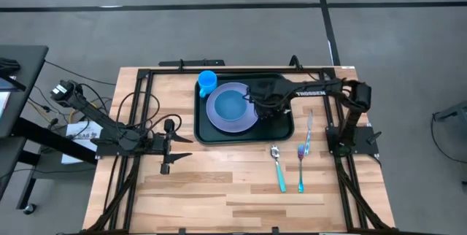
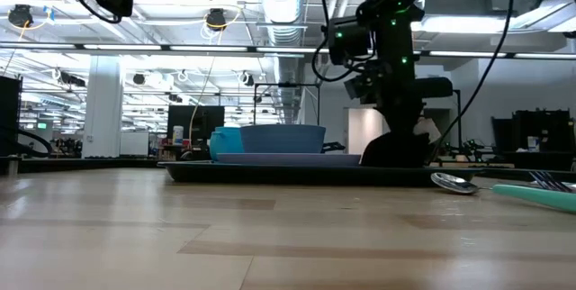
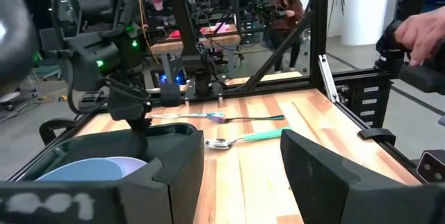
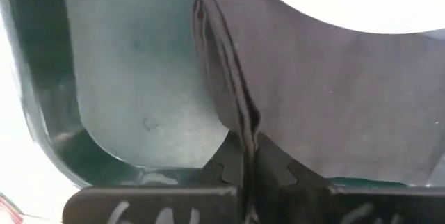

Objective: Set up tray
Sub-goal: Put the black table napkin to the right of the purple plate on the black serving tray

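Note:
The dark green tray (image 1: 219, 137) lies at the table's far middle. It carries a lavender plate (image 1: 248, 122) with a blue bowl (image 1: 232, 106) on it, and a blue cup (image 1: 207, 82) at its far left corner. My right gripper (image 1: 264, 109) reaches over the tray's right part, beside the plate, and is shut on a dark grey cloth napkin (image 4: 313, 92) that lies on the tray floor (image 4: 139, 92). My left gripper (image 1: 174, 147) waits open over the table's left side. My right gripper pinches a raised fold of the napkin (image 4: 240, 123) between its two shut fingers (image 4: 229, 172). The fold shows several layers. The rest of the cloth lies spread on the tray floor next to the plate's rim (image 4: 361, 1).
A teal-handled spoon (image 1: 279, 168) and a fork (image 1: 303, 160) lie on the bare wood right of and nearer than the tray. Black frame rails (image 1: 139, 118) run along the table's sides. People stand in the room beyond (image 3: 285, 15).

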